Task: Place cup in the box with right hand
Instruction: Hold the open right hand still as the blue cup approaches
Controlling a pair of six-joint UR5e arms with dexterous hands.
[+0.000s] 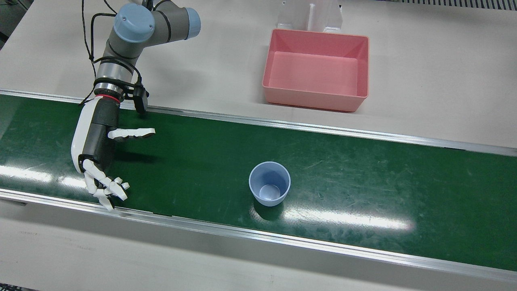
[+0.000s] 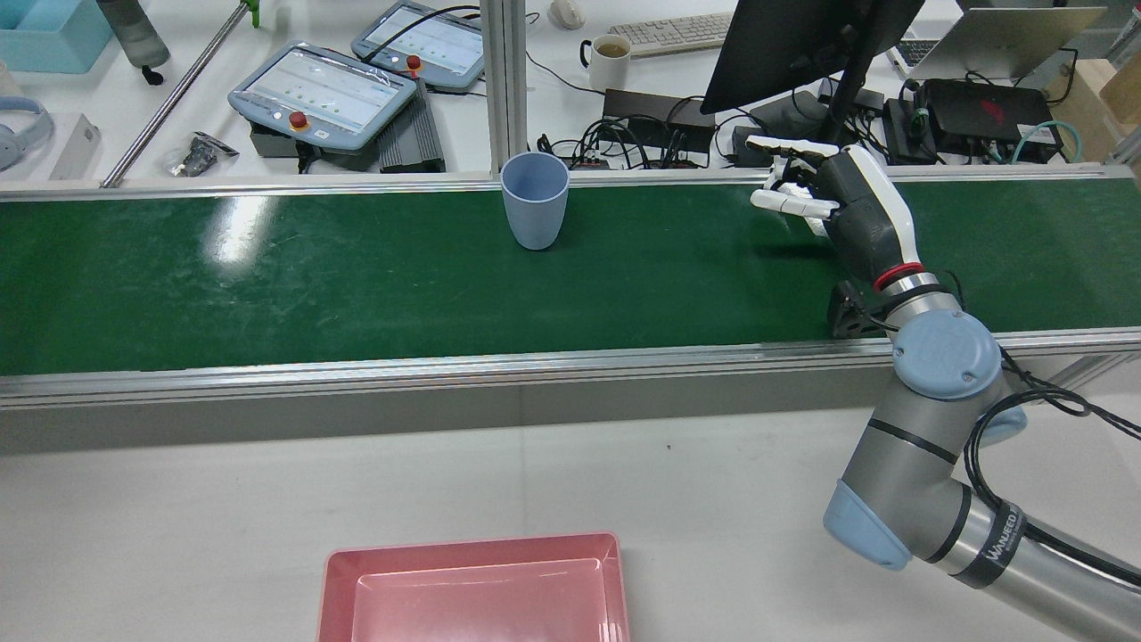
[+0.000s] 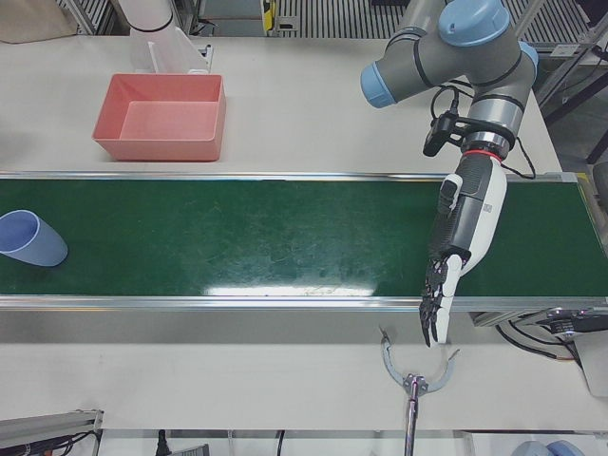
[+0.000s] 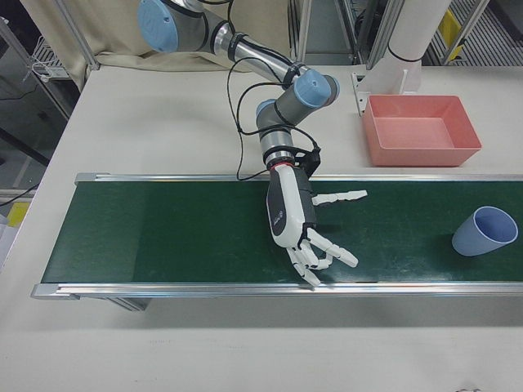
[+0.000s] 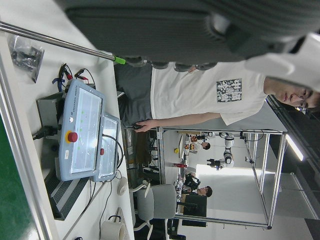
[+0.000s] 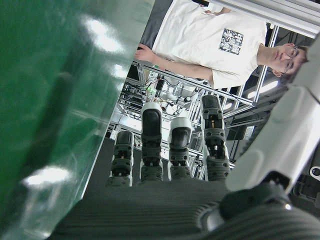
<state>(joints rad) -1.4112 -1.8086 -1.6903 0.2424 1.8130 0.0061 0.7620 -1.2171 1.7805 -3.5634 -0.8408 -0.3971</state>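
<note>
Approach is the step I judge to be in hand: my right hand [image 1: 95, 149] hovers spread and empty over the green belt [image 1: 363, 169], well apart from the upright blue cup [image 1: 269, 189]. Next I must reach sideways, close around the cup, then carry it to the empty pink box [image 1: 311, 99].

A green belt [image 1: 363, 169] carries an upright blue cup [image 1: 269, 188]; the pink box [image 1: 316, 69] sits on the table [image 1: 424, 81].

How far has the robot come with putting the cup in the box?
Nothing looks done yet. The blue cup stands upright on the green belt, untouched, and the pink box is empty. The right hand hovers open over the belt, well to the side of the cup. Reaching, grasping, carrying and releasing are all left.
</note>
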